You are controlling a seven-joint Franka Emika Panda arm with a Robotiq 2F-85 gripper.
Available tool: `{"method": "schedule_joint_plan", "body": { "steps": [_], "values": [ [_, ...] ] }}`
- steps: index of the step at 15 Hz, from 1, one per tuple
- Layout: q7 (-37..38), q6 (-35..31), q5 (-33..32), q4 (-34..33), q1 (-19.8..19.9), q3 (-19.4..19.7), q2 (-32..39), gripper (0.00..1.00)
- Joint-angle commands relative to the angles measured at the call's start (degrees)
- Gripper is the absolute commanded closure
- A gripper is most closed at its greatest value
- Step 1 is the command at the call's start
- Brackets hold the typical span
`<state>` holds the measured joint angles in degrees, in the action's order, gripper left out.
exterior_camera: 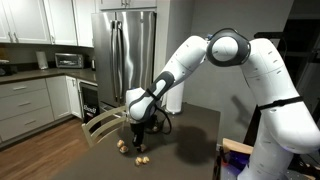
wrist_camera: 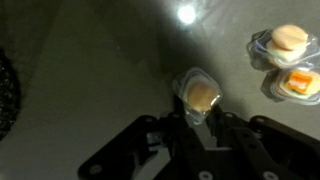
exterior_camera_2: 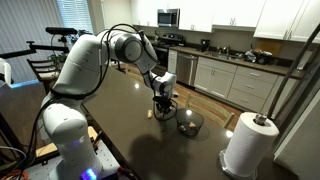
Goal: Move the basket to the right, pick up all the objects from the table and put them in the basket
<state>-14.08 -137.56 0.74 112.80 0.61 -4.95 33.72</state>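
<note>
Black and two-fingered, the tool [wrist_camera: 202, 122] comes in from the bottom of the wrist view, its fingertips [wrist_camera: 186, 117] close on either side of one tan piece [wrist_camera: 200, 95] that sits in a clear, crinkled wrapper on the dark bench [wrist_camera: 80, 60]. The tips look to be right against the wrapper, but I cannot tell whether they are truly grasping it or only flanking it. Only this view shows that detail. It also shows two other pieces [wrist_camera: 288, 40], in the same kind of clear wrapper, lying touching each other well apart at the upper right, and a sliver of dark mesh from the basket [wrist_camera: 5, 95] at the left edge. In an exterior view the tool [exterior_camera: 141, 124] hangs low over the bench [exterior_camera: 195, 130] with a few loose pieces [exterior_camera: 122, 146] scattered just in front of it near the bench edge, beside a pale wooden chair [exterior_camera: 103, 126]; the basket cannot be made out there against the dark top. In an exterior view from the opposite side the basket [exterior_camera_2: 189, 123] stands upright on the bench [exterior_camera_2: 120, 135], just beside the tool [exterior_camera_2: 163, 108], between it and a white paper towel roll [exterior_camera_2: 250, 145]; the pieces are too small to tell there. The arm [exterior_camera: 205, 52] rises from its white base, bends at a high elbow and slants down across the bench, with the wrist turned so the tool points straight down.
</note>
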Motion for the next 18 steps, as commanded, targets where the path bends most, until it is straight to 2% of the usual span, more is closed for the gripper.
{"method": "schedule_joint_plan", "body": {
  "steps": [1,3,4,5,18],
  "values": [
    [-0.2,0.4,0.0,-0.3,0.3,-0.3,-0.2,0.97],
    [0.1,0.6,0.0,0.2,0.1,-0.4,-0.9,1.00],
    [0.3,0.7,0.0,0.3,0.0,-0.4,-1.2,0.95],
    [0.6,0.8,0.0,0.7,-0.2,-0.4,-1.7,0.94],
    [4.1,1.2,-0.4,4.2,-2.5,-0.1,-10.1,0.94]
  ]
}}
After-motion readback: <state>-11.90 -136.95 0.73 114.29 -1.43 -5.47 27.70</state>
